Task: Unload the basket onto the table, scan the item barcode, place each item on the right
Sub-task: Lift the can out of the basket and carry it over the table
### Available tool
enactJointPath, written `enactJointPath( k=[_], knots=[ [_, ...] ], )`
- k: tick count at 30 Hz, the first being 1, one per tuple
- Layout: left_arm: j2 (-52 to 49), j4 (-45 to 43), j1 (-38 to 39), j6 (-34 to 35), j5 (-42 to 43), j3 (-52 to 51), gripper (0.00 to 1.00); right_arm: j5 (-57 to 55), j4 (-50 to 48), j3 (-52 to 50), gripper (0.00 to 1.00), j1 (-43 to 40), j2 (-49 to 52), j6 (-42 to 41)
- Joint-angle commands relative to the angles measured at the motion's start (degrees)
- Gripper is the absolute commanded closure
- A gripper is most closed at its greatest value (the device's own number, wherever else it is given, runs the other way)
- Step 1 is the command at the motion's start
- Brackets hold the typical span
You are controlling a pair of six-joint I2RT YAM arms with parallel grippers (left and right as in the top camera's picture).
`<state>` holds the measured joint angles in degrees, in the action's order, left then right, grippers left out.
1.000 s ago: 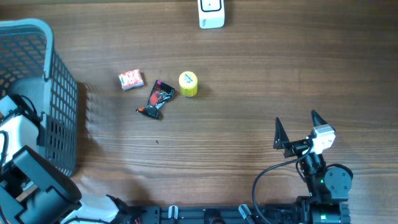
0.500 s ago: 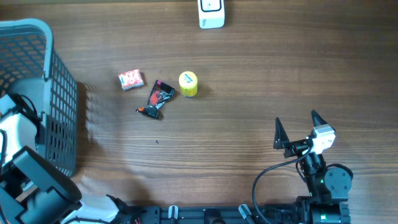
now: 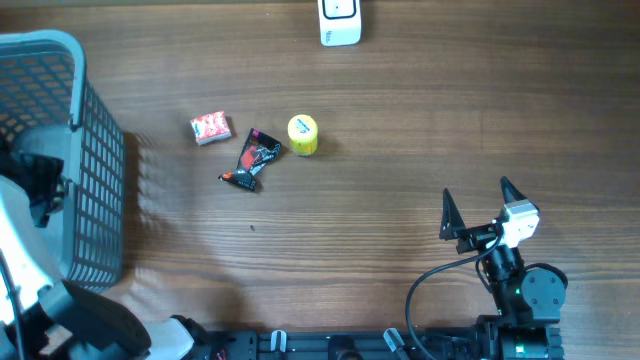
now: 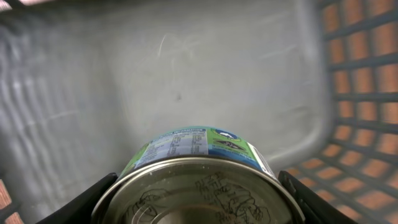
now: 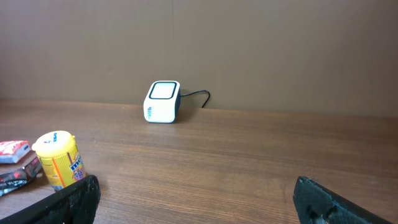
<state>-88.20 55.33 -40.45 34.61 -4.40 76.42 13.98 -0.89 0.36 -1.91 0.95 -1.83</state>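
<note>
A tin can (image 4: 199, 155) with a green and blue label and a bare metal end fills the bottom of the left wrist view. My left gripper (image 4: 198, 200) is shut on it, with a black finger (image 4: 84, 204) against each side, raised above the floor of the grey basket (image 4: 186, 68). From overhead the can is hidden under my left arm (image 3: 38, 188). The white barcode scanner (image 3: 340, 22) stands at the far table edge and also shows as the scanner (image 5: 162, 102) in the right wrist view. My right gripper (image 3: 478, 208) rests open and empty near the front right, pointed toward the scanner.
A yellow canister (image 3: 303, 135), a black and red packet (image 3: 253, 160) and a small red and white packet (image 3: 210, 128) lie left of centre. The basket's mesh wall (image 3: 98, 180) stands between my left arm and them. Bare wood spans the middle and right.
My left arm has shifted its pose over the basket in the last half second. The right arm and the items on the table have not moved.
</note>
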Motion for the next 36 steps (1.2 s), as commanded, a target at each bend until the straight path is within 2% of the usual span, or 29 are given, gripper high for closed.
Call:
enactJointPath(
  k=[1,13,20,27,36],
  knots=[
    [4.83,0.37,0.35,0.13,0.74,3.93,0.36,0.70,-0.31,-0.07,0.00,0.24,-0.15,0.24],
    [17.05,-1.05,0.33,0.15,10.86,5.09,0.36,0.70,-0.31,-0.07,0.00,0.24,-0.13,0.26],
    [22.60,-4.17,0.33,0.44,24.61,5.09,0.36,0.70,-0.31,-0.07,0.00,0.24,-0.15,0.24],
    [23.69,-6.27,1.05,2.34,39.43,5.09,0.36,0.72,-0.31,-0.07,0.00,0.24,-0.15,0.26],
    [23.30,-6.73,11.50,2.32,39.65,5.09,0.36,0.70,-0.31,-0.07,0.00,0.24,-0.13,0.26]
  ],
)
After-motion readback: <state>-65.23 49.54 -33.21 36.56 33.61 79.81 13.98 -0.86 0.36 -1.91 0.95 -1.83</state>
